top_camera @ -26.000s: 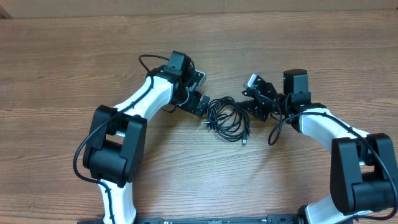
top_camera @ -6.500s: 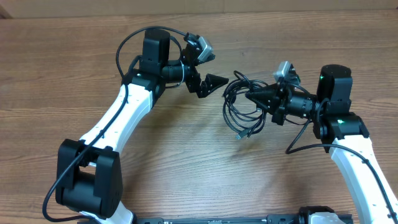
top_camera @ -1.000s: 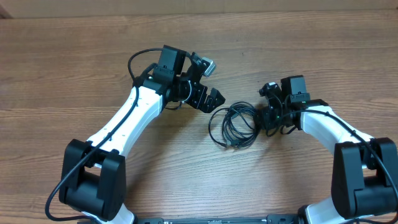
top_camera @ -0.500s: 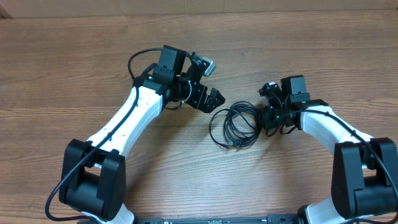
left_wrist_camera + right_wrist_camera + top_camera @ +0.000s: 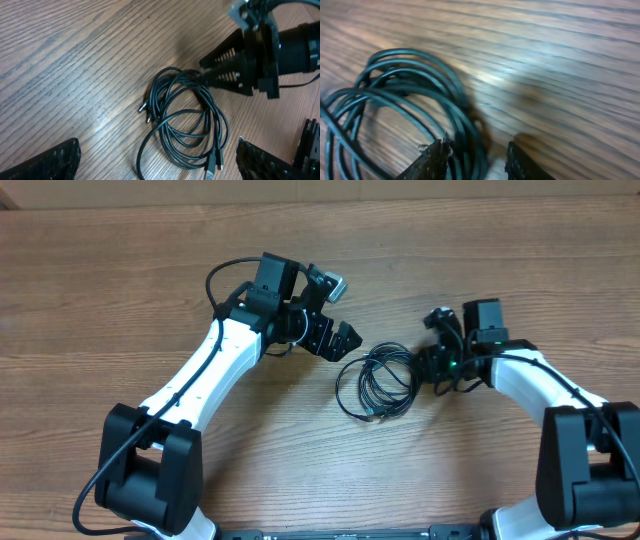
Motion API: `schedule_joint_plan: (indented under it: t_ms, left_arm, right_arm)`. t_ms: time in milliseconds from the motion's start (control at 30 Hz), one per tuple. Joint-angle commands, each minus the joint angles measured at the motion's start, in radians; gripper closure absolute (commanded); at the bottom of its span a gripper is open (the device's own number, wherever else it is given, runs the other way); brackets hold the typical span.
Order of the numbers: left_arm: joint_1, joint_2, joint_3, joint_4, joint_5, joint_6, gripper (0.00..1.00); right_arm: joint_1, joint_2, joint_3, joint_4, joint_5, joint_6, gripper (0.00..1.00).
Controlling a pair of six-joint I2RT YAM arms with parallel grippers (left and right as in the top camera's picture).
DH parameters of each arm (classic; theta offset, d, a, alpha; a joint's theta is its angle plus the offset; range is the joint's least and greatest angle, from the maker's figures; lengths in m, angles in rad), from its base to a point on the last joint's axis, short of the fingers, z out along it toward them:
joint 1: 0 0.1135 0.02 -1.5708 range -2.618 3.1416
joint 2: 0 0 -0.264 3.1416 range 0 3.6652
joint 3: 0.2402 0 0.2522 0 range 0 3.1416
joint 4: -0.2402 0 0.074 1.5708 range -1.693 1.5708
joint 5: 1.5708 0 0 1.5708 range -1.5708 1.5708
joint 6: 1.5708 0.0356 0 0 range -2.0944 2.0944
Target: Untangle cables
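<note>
1. Table point(image 5: 100, 260): wood-grain top that carries everything below.
2. Left arm point(image 5: 200, 380): white links with black joints, entering at 7 o'clock and reaching toward the centre.
3. Right arm point(image 5: 530, 380): same build, entering at 5 o'clock and bent in toward the centre.
4. Cables point(image 5: 375, 383): thin black cords in one loose, overlapping coil. It lies flat on the table just right of centre, between the two grippers, at 4 o'clock from the left one and 9 o'clock from the right one.
5. Left gripper point(image 5: 338, 340): released, fingers spread wide and holding nothing. It sits near the coil's 11 o'clock edge, apart from it. In its own wrist view the fingertips point(image 5: 50, 160) show only at the lower corners.
6. Right gripper point(image 5: 425, 365): fingers part-spread at the coil's 2 o'clock edge, straddling several strands. The strands lie against one finger point(image 5: 432, 160), and a gap shows before the other, so nothing is clenched.
7. Plugs point(image 5: 145, 111): two slim connectors at the coil's 9 o'clock side in the left wrist view. Two more lie at its 5 o'clock end.
</note>
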Motion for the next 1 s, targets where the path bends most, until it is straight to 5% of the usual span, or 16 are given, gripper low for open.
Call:
schedule_joint_plan:
  t_ms: [0,200,967]
  left_arm:
    - [0.002,-0.018,0.012,-0.003,0.014,-0.002,0.00]
    - [0.002,-0.018,0.012,-0.003,0.014,-0.002,0.00]
    - [0.002,-0.018,0.012,-0.003,0.014,-0.002,0.01]
  right_arm:
    - [-0.050,0.008,-0.004,0.005,-0.031,0.022,0.62]
    - [-0.074,0.008,-0.004,-0.025,-0.050,-0.024,0.53]
    - [-0.055,0.008,-0.018,-0.050,-0.052,-0.114,0.54]
